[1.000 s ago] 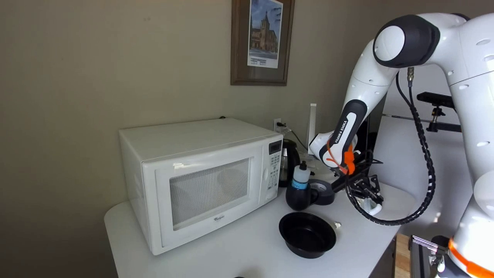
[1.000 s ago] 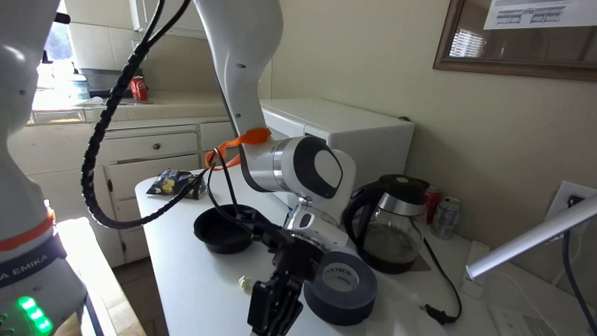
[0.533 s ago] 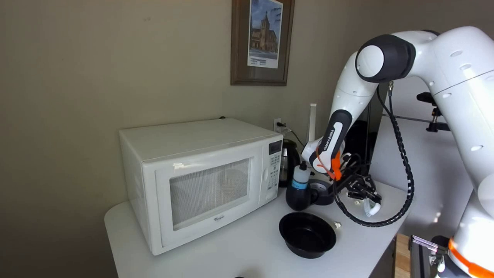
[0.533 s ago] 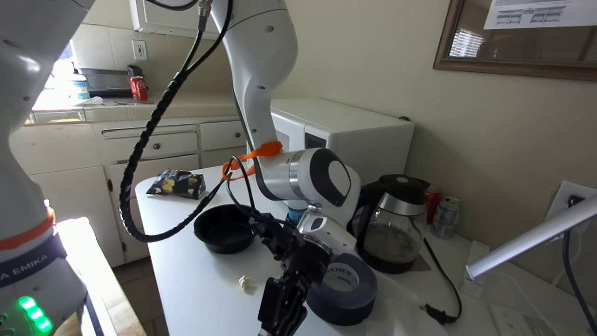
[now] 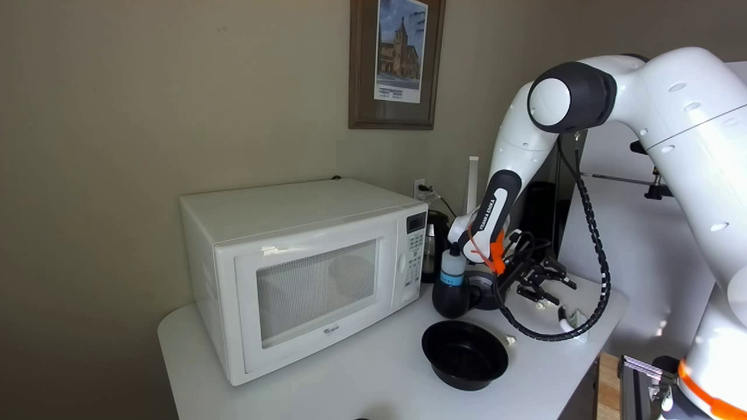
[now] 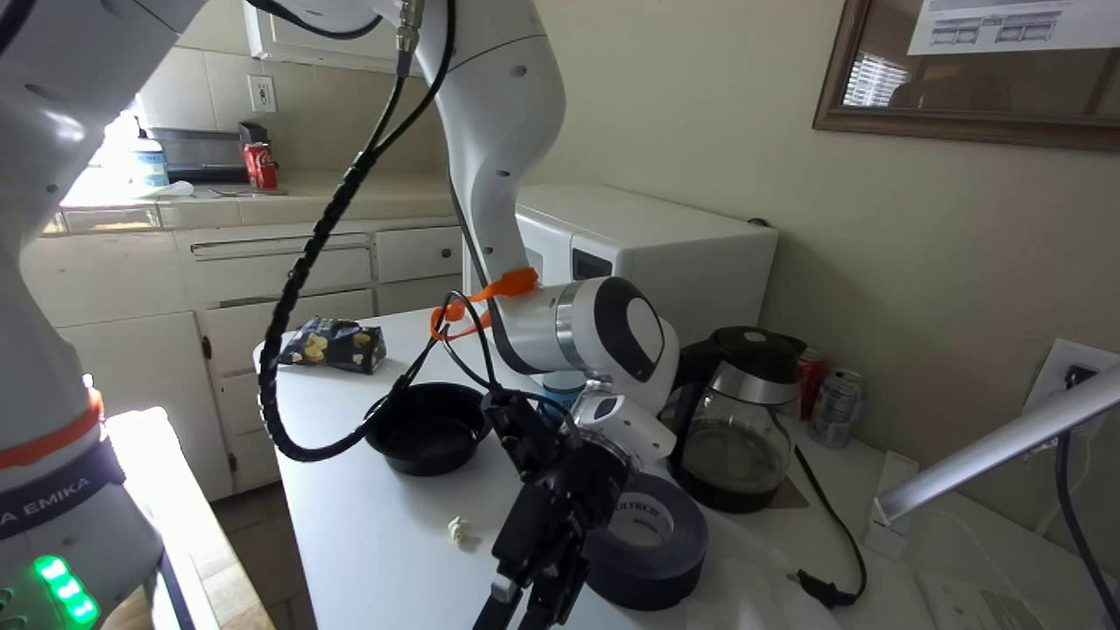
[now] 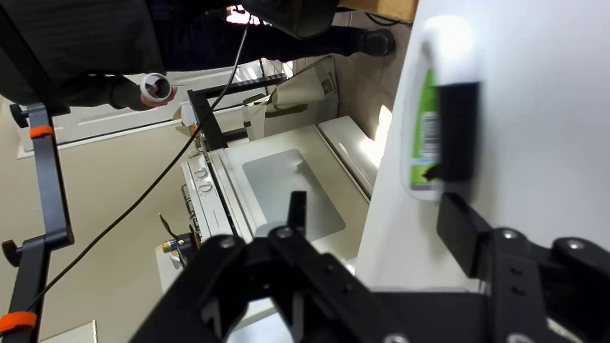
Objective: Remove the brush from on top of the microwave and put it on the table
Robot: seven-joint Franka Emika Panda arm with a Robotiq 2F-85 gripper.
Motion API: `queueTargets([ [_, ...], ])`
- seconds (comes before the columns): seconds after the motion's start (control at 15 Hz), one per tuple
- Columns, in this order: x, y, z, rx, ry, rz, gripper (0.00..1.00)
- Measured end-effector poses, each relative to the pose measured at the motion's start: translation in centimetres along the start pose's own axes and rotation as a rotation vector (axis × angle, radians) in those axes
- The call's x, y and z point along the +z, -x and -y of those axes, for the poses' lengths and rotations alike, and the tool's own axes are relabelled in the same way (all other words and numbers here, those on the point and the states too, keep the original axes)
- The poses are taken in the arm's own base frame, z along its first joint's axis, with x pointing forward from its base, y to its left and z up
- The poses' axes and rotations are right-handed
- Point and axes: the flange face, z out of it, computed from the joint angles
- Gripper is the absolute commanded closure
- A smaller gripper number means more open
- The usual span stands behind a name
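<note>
Wrist view has the black jointed two-finger gripper (image 7: pixel 375 214) with its fingers spread wide apart and nothing between them. Just ahead of one fingertip, the white-and-black plastic scrub brush (image 7: pixel 455 105) lies on the smooth white table (image 7: pixel 548 143), close along the edge on the side of the white robot arm (image 5: pixel 519 140), near the rounded corner farthest from the large white boxy microwave (image 5: pixel 315 280). I judge the placing done, with only backing away left.

That nearness to the edge is the main risk. In an exterior view a slim gap seems to part brush and gripper, but touch cannot be ruled out; a sideways sweep, or bringing the fingers together, could hook the handle and send the brush over the edge. The hanging black ribbed cable (image 5: pixel 605 283) crosses near the brush and might drag it if the arm dips. Lifting with a twist could bump the thick dark-grey tape roll (image 6: pixel 652 564) or tip the pale bottle with a blue band (image 5: pixel 453 265).

The brush itself is blurred: one curved end white with glare, the grip black, a bright green label with a pale barcode-like block beside it. I cannot see any bristles.
</note>
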Motion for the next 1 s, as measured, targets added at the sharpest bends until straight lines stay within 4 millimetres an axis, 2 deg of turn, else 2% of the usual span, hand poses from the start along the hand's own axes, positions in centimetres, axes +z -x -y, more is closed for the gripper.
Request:
queueTargets([
  [0.27,-1.8,-0.7,-0.5,0.018,-0.067,-0.018,0.00],
  [0.47,-4.6,-1.2,-2.3,0.037,-0.184,-0.044,0.00],
  [0.67,-6.6,-0.6,-4.4,-0.008,-0.290,-0.078,0.00],
  [1.0,-7.1,1.0,-7.5,-0.162,-0.486,-0.134,0.00],
])
